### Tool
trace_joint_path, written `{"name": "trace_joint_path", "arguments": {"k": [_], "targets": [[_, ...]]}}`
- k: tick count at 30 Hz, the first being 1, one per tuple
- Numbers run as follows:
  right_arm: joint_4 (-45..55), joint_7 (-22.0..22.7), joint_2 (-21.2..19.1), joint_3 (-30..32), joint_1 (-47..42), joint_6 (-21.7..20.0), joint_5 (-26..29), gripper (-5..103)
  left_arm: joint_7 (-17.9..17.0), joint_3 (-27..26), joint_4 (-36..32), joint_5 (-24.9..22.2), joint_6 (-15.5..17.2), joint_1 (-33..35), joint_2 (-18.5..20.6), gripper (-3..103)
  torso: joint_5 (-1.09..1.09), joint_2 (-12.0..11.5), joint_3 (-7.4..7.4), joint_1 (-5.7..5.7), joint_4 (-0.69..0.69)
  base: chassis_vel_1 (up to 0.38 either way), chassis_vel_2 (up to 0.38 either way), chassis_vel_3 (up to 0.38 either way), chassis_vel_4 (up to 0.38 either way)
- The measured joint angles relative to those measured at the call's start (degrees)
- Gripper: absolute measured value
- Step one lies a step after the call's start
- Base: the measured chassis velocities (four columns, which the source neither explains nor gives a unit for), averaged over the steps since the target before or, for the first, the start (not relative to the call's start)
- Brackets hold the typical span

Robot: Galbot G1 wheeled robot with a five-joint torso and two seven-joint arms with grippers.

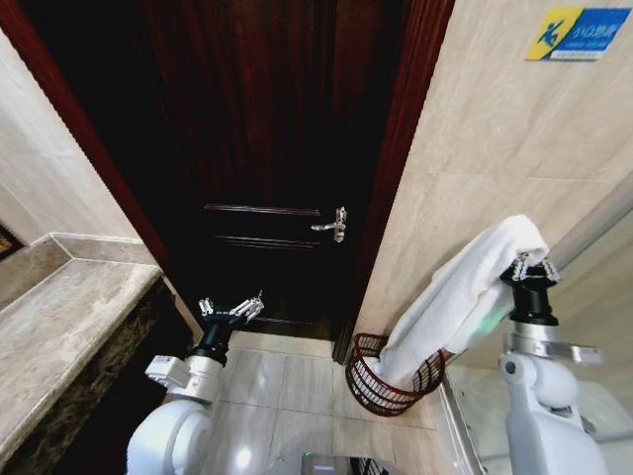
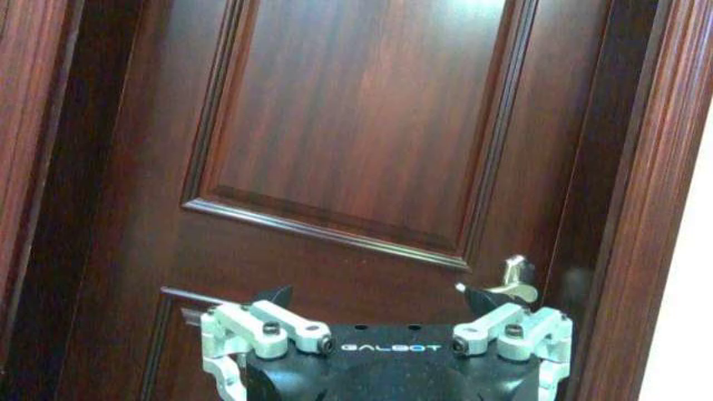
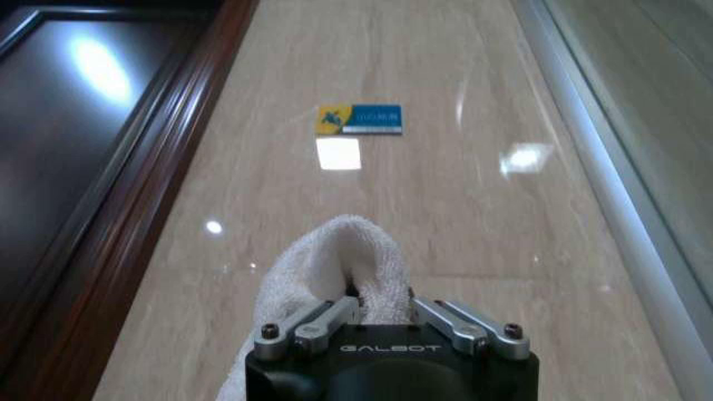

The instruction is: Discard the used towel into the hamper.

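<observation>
A white towel [image 1: 465, 287] hangs from my right gripper [image 1: 531, 263], which is raised at the right and shut on the towel's top fold. The towel's lower end drapes down into the hamper [image 1: 368, 386], a dark red-brown wire basket on the floor by the wall. In the right wrist view the towel [image 3: 334, 259] bulges out between the closed fingers [image 3: 306, 330]. My left gripper [image 1: 231, 309] is held up at the lower left, open and empty, facing the dark wooden door; the left wrist view shows its spread fingers [image 2: 250, 322].
The dark wooden door [image 1: 267, 148] with a metal handle [image 1: 334, 226] stands straight ahead. A marble counter [image 1: 49, 336] runs along the left. Beige tiled wall [image 1: 514, 148] and a glass panel edge [image 1: 593, 223] are at the right. Tiled floor [image 1: 277, 396] lies between the arms.
</observation>
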Motion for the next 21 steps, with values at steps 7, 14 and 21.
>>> {"name": "trace_joint_path", "arguments": {"k": [7, 14, 21], "targets": [[-0.8, -0.4, 0.9, -0.1, -0.8, 0.6, -0.6, 8, 0.0, 0.0, 0.0, 0.0, 0.0, 0.0, 0.0, 100, 0.0, 0.0, 0.0, 0.0, 0.01, 0.0, 0.0, 0.0, 0.0], [-1.9, -0.6, 1.8, 0.2, -1.9, 1.5, -1.6, 8, 0.0, 0.0, 0.0, 0.0, 0.0, 0.0, 0.0, 100, 0.0, 0.0, 0.0, 0.0, 0.01, 0.0, 0.0, 0.0, 0.0], [-4.9, -0.8, 3.2, 1.6, -2.3, 4.0, -6.9, 8, 0.0, 0.0, 0.0, 0.0, 0.0, 0.0, 0.0, 100, 0.0, 0.0, 0.0, 0.0, 0.0, 0.0, 0.0, 0.0, 0.0]]}}
